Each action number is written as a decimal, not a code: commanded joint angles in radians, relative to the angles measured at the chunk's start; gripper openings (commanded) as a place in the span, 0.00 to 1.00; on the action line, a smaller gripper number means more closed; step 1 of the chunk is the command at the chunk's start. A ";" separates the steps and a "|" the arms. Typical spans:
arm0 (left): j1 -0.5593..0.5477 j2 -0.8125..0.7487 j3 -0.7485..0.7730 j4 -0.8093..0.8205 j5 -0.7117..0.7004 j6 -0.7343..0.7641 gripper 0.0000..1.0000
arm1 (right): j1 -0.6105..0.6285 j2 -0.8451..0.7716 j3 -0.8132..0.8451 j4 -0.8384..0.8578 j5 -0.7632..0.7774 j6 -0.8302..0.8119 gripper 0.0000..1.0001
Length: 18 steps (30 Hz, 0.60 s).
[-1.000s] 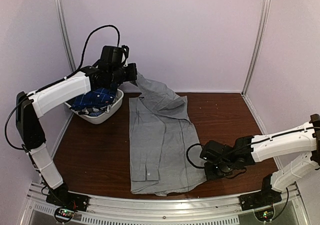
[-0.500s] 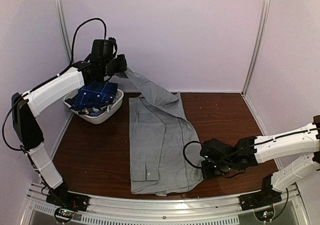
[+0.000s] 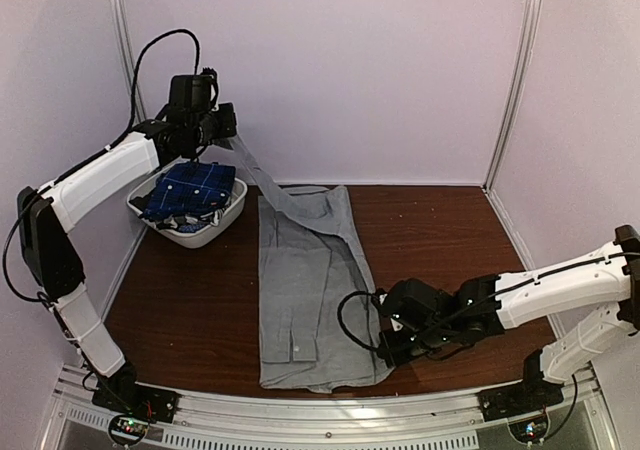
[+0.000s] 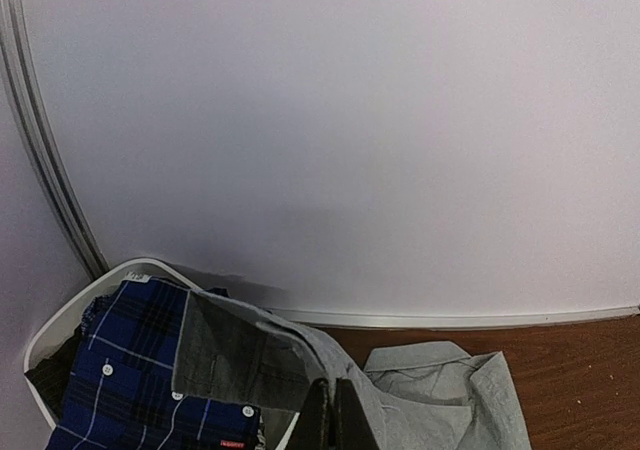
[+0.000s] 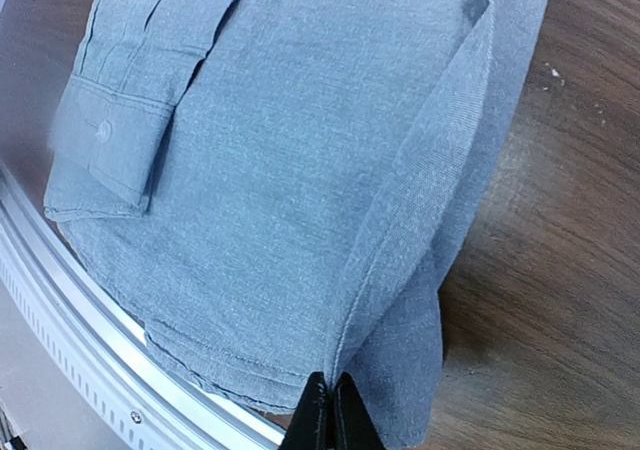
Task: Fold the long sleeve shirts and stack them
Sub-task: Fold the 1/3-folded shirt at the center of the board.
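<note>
On table (image 3: 450, 230) — shirt (image 3: 300, 300) lengthwise, collar (image 3: 318, 196) far

At frame centre, the grey shirt (image 3: 300, 300) is woven of matt, finely textured cloth. At upper left, the plaid shirt (image 3: 190, 192) is held in a smooth white plastic basket (image 3: 215, 232). The table (image 3: 440, 230) is finished in dark wood grain.

Bare table (image 3: 440, 235) is lying open at upper right and along the left of centre. The white basket (image 3: 225, 223) is blocking the upper left, the grey shirt (image 3: 300, 290) is covering the middle, its lifted sleeve (image 3: 258, 178) is slanting across beside the basket, and the right arm (image 3: 560, 288) is barring the lower right.
</note>
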 commanded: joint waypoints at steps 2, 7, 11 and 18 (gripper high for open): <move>0.009 -0.017 0.035 0.102 -0.001 0.072 0.00 | 0.006 0.045 0.045 0.068 -0.083 -0.041 0.03; 0.014 -0.019 0.048 0.120 -0.010 0.093 0.00 | 0.006 0.087 0.081 0.075 -0.106 -0.059 0.04; 0.023 -0.016 0.062 0.117 -0.010 0.097 0.00 | 0.007 0.118 0.117 0.078 -0.129 -0.077 0.04; 0.023 -0.054 0.037 0.160 -0.022 0.124 0.00 | 0.005 0.166 0.130 0.076 -0.156 -0.097 0.05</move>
